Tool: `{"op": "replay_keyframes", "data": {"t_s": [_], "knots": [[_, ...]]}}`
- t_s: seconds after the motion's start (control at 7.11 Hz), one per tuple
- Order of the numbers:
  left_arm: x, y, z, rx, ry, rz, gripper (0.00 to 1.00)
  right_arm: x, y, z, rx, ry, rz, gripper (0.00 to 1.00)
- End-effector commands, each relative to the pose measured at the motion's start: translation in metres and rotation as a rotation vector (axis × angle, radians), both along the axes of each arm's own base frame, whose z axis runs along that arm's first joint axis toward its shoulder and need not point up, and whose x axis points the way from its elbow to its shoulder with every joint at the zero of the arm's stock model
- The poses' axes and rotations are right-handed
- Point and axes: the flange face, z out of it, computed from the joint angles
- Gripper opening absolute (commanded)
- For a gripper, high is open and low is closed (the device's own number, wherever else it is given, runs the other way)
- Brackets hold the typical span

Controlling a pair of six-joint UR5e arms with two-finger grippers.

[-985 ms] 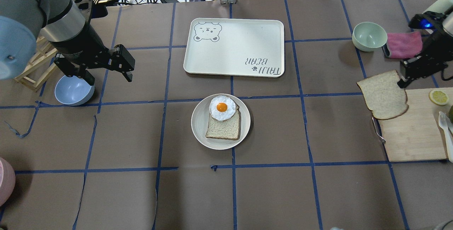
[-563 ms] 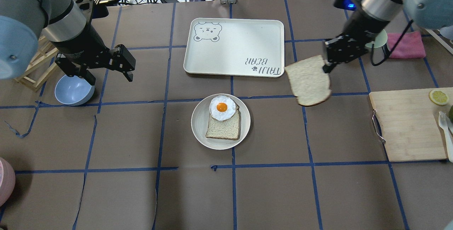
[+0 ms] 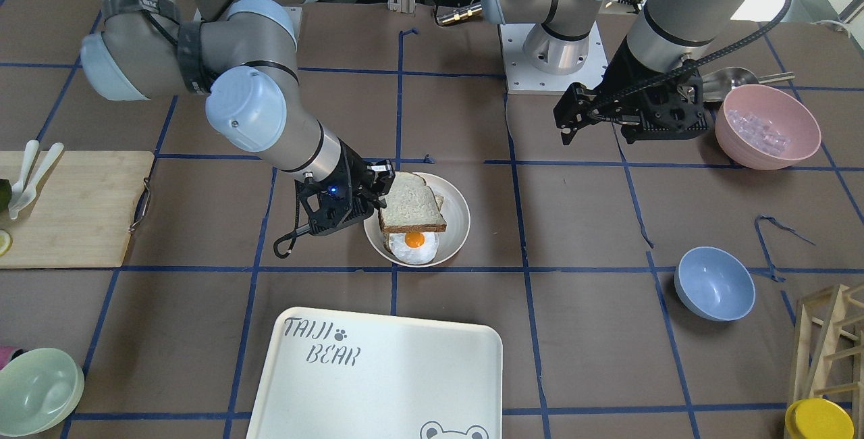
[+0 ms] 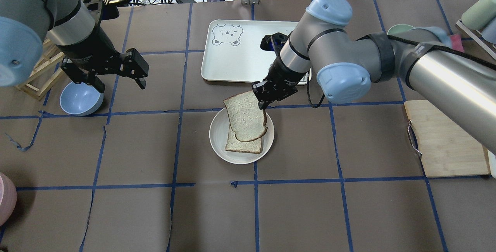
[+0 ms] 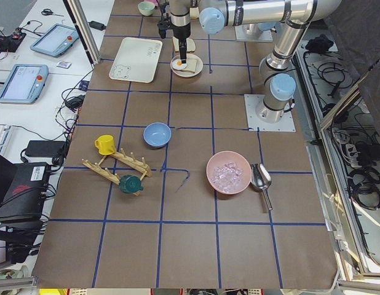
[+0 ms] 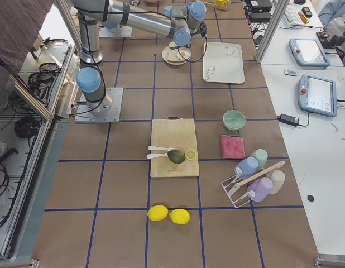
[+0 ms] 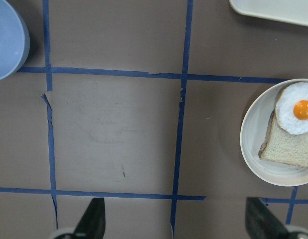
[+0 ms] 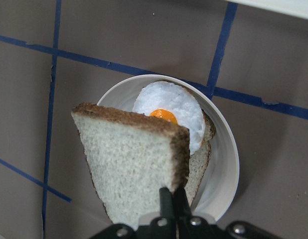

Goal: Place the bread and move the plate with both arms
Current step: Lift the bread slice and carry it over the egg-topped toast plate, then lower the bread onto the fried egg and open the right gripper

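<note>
My right gripper [image 4: 262,97] is shut on the bread [image 4: 245,115], a dark-crusted slice. It holds the slice tilted just above the cream-white plate [image 4: 217,135]. A squarer slice [image 4: 243,146] and a fried egg [image 3: 413,244] lie on the plate. In the right wrist view the bread [image 8: 134,164] hangs from the gripper [image 8: 171,199] over the egg [image 8: 169,112] and the plate [image 8: 229,164]. My left gripper [image 4: 120,83] is open and empty, well left of the plate and above the table. Its wrist view shows the plate [image 7: 248,144] at the right edge.
The TAIJI BEAR tray [image 4: 240,50] lies just behind the plate, partly under my right arm. A blue bowl [image 4: 79,99] sits below my left gripper. A wooden cutting board [image 4: 445,139] is at the right. A pink bowl [image 3: 766,125] and a pale green bowl [image 3: 37,381] stand in from the table's edges.
My right arm has carried the bread from the cutting board leftward across the table to over the plate. The left arm has not moved.
</note>
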Motion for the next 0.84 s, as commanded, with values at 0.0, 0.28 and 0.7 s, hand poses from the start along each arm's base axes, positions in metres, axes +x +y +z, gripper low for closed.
{"op": "replay_keyframes", "data": {"t_s": [0.0,0.28,0.7], "knots": [[0.0,-0.001,-0.002,0.003,0.001,-0.001,1.0,0.003,0.011,-0.027,0.005,-0.005,-0.035,0.0],[0.0,0.0,-0.003,0.006,0.002,0.0,1.0,0.006,0.018,-0.038,0.003,-0.038,-0.044,0.0],[0.0,-0.002,-0.005,0.007,0.006,0.001,1.0,0.005,0.021,-0.059,-0.023,-0.04,-0.046,0.0]]}}
